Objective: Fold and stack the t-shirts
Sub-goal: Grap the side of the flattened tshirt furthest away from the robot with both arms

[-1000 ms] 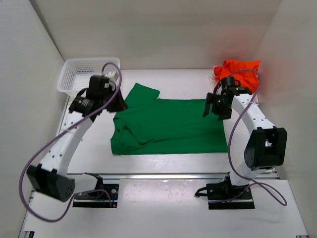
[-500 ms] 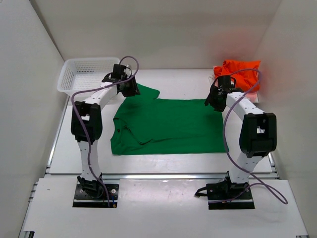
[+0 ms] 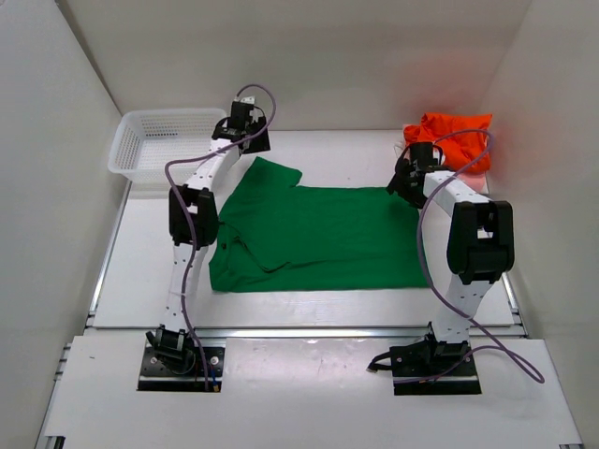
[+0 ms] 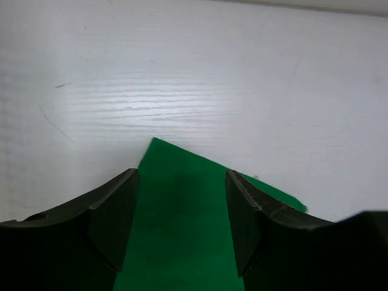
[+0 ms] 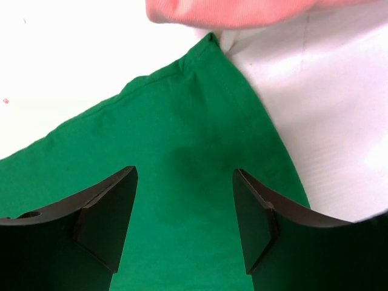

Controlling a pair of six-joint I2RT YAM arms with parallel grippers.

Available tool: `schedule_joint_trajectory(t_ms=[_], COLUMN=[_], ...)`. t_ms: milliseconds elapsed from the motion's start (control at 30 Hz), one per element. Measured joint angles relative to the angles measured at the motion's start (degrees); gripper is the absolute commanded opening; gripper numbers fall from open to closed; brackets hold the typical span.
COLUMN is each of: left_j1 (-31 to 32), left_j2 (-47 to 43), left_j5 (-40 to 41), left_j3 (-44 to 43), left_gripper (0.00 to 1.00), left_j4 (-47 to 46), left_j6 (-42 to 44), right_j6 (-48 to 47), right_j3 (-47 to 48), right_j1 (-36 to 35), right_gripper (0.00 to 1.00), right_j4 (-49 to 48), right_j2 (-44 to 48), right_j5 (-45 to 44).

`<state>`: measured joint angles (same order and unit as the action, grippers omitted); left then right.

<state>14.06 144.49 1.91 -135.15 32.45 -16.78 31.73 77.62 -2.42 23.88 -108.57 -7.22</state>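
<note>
The green t-shirt lies spread flat mid-table. My left gripper is open at the shirt's back left sleeve. In the left wrist view, the gripper has the sleeve tip lying between its fingers. My right gripper is open over the shirt's back right corner. In the right wrist view, the gripper has green cloth under and between its fingers. The orange t-shirt lies crumpled at the back right. The pink t-shirt shows as an edge just beyond the green corner.
A white mesh basket stands at the back left corner. White walls close in the table on the left, back and right. Bare white table lies beyond the sleeve tip.
My left arm has stretched from the shirt's left side to the back, over the sleeve tip. My right gripper has moved back over the shirt's far right corner.
</note>
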Motion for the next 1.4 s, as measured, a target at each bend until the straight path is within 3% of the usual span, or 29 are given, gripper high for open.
schedule_joint_trajectory(t_ms=[67, 100, 167, 300, 367, 700, 1100, 1167, 1233, 1333, 1400], left_j1=[0.15, 0.15, -0.07, -0.59, -1.22, -2.69, -2.99, -3.13, -3.39, -3.91, -4.24], left_j2=[5.49, 8.02, 10.93, 9.66, 8.92, 9.33, -4.17, -6.47, -7.96, -9.09, -9.55], left_j5=[1.62, 1.99, 2.14, 0.76, -0.39, -5.60, -10.27, -10.71, -11.08, -11.52, -11.72], left_j3=[-6.78, -9.73, -11.89, -7.69, -5.97, -7.37, 16.39, 19.93, 21.64, 22.08, 22.08], left_gripper=[0.70, 0.77, 0.70, 0.18, 0.01, 0.00, 0.00, 0.00, 0.00, 0.00, 0.00], left_j4=[3.37, 5.03, 7.04, 6.80, 7.30, 10.21, 4.26, 2.62, 1.57, 0.26, -0.59], left_j6=[0.90, 1.14, 1.18, 0.00, -0.66, -0.20, 0.00, -0.35, -0.68, -1.07, -1.29], right_j6=[-0.02, -0.04, -0.04, -0.04, -0.02, -0.09, 0.74, 0.74, 0.39, 0.68, 0.68], right_j3=[-0.26, -0.37, -0.59, -0.70, -0.70, -0.70, 8.52, 10.29, 11.61, 11.76, 11.74], right_j1=[0.11, 0.24, 0.59, 1.05, 1.09, 1.84, 1.31, 1.31, 1.31, 0.96, 0.83], right_gripper=[0.62, 0.62, 0.62, 0.63, 0.63, 0.65, 0.61, 0.45, 0.21, 0.00, 0.00], right_j4=[-0.72, -0.92, -1.16, -1.27, -1.33, -2.14, -1.62, -0.50, 0.15, 0.83, 0.90], right_j2=[0.00, 0.00, 0.00, 0.00, 0.00, 0.00, -9.94, -11.80, -13.42, -13.53, -13.53], right_j5=[-0.28, -0.28, -0.31, -0.31, -0.31, -1.36, -5.66, -5.64, -5.81, -5.86, -5.84])
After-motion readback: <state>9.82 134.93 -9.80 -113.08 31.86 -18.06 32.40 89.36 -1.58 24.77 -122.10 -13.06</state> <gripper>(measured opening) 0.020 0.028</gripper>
